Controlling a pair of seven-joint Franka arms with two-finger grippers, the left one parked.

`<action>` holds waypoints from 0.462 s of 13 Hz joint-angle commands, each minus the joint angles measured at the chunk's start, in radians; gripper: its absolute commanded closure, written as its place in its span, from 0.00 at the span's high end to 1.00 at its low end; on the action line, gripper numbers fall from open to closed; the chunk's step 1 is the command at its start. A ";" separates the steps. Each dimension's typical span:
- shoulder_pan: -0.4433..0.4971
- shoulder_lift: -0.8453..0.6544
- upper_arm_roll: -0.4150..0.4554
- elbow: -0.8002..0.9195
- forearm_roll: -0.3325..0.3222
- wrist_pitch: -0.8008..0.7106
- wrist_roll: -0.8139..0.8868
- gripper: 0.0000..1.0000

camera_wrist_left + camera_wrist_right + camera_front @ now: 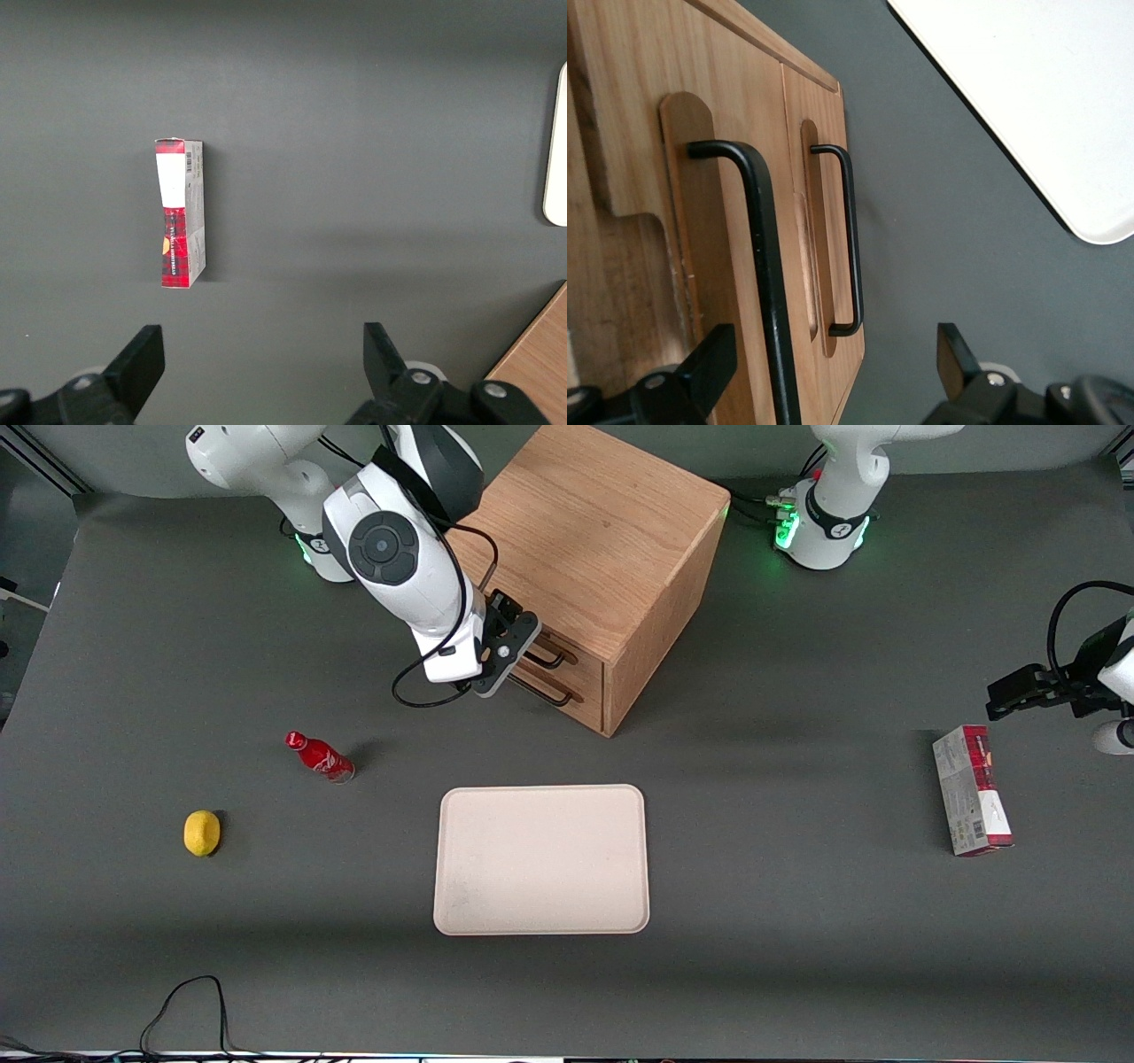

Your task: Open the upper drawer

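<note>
The oak cabinet [594, 522] stands at the back of the table with its two drawers shut. The upper drawer [744, 80] has a long black bar handle [764, 266], seen in the front view as the higher bar [556, 657]. My right gripper [523, 631] is right in front of that drawer. In the right wrist view the gripper [830, 354] is open and the upper handle runs between its fingers [709, 363], closer to one finger than the other and touching neither. The lower drawer's handle [846, 239] lies beside it, nearer the table.
A cream tray [540, 859] lies on the grey table, nearer the front camera than the cabinet. A red bottle [319, 755] and a lemon [202, 833] sit toward the working arm's end. A red and white box [970, 790] lies toward the parked arm's end.
</note>
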 commanded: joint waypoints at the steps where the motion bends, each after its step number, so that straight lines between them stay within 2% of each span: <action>1: 0.007 -0.010 -0.009 -0.042 0.015 0.045 -0.044 1.00; 6: 0.010 -0.004 -0.009 -0.094 0.015 0.118 -0.044 1.00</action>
